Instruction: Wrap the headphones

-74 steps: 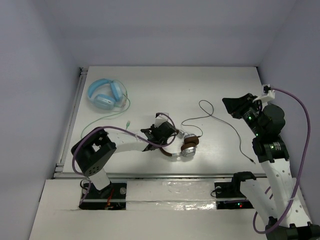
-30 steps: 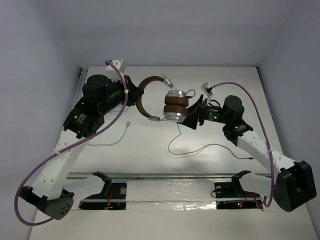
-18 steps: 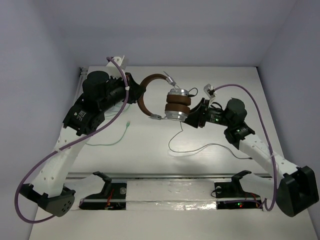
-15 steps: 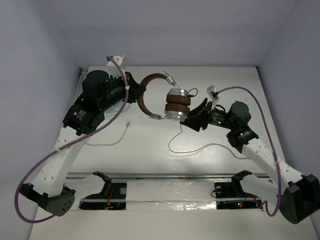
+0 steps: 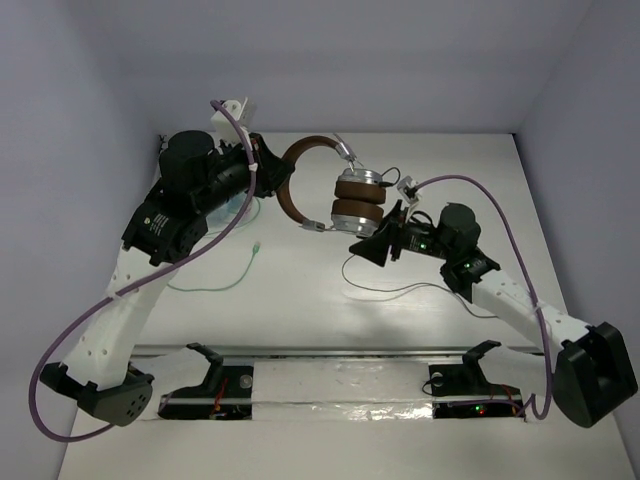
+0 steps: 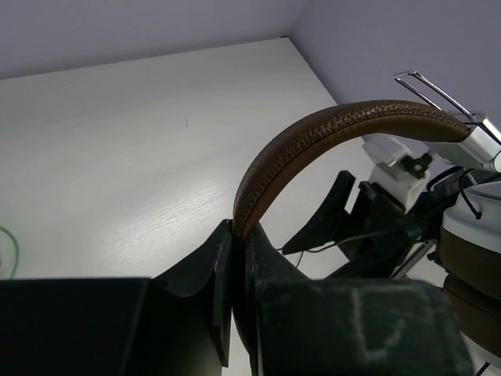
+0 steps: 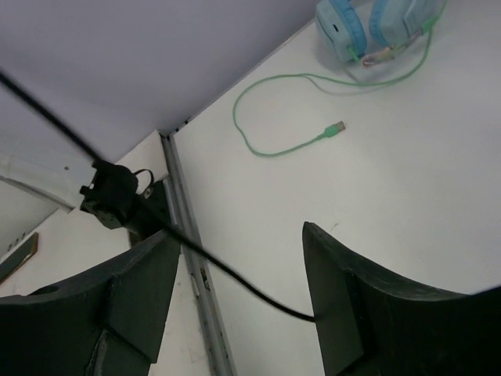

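Observation:
The headphones [image 5: 357, 200] hang in the air, silver cups and brown pads stacked together, brown headband [image 6: 329, 129] arching left. My left gripper [image 5: 268, 182] is shut on the headband's left end; in the left wrist view the jaws [image 6: 239, 235] pinch the leather edge. Its thin black cable [image 5: 400, 289] drops from the cups and loops on the table. Just below the cups my right gripper [image 5: 372, 246] is open. In the right wrist view the cable [image 7: 211, 266] runs straight across the gap between the fingers [image 7: 239, 235] and meets the right finger's inner face.
Light blue headphones [image 7: 368, 23] with a green cable [image 7: 274, 149] lie at the back left, largely hidden behind my left arm in the top view. The green cable's loop [image 5: 215, 285] lies on the table left of centre. A metal rail [image 7: 188, 258] edges the table's left side.
My right gripper has moved left and nearer, under the ear cups, and the black cable now crosses its open jaws. The left arm has raised the headphones high off the table.

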Available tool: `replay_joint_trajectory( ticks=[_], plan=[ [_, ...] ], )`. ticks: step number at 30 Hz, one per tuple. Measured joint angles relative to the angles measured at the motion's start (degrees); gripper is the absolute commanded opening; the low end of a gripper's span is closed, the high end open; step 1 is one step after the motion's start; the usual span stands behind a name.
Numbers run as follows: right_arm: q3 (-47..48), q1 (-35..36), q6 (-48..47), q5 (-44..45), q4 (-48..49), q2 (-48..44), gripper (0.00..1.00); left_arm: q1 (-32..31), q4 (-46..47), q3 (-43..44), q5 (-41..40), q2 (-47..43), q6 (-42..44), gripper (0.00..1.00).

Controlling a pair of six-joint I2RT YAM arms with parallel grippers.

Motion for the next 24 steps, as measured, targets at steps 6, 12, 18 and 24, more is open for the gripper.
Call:
replay_joint_trajectory(
  ticks=[6,12,18,24],
  plan=[
    [-2.23,0.02,1.86,1.84,6.05,6.27,0.61,0.0,0.39,1.9,0.35,0.04,-0.09,0.0],
    [-5.53,0.74,4.94,4.66,10.45,8.79,0.45,0.0,2.01,1.9,-0.17,0.22,-1.9,0.0],
    [-7.28,2.27,8.74,10.54,14.23,9.2,0.43,0.0,10.75,-1.49,-2.12,-0.57,-8.92,0.0],
    [-9.33,4.87,10.93,14.29,15.78,11.02,0.51,0.0,19.02,-10.05,-5.22,-3.02,-16.83,0.0]
  ],
)
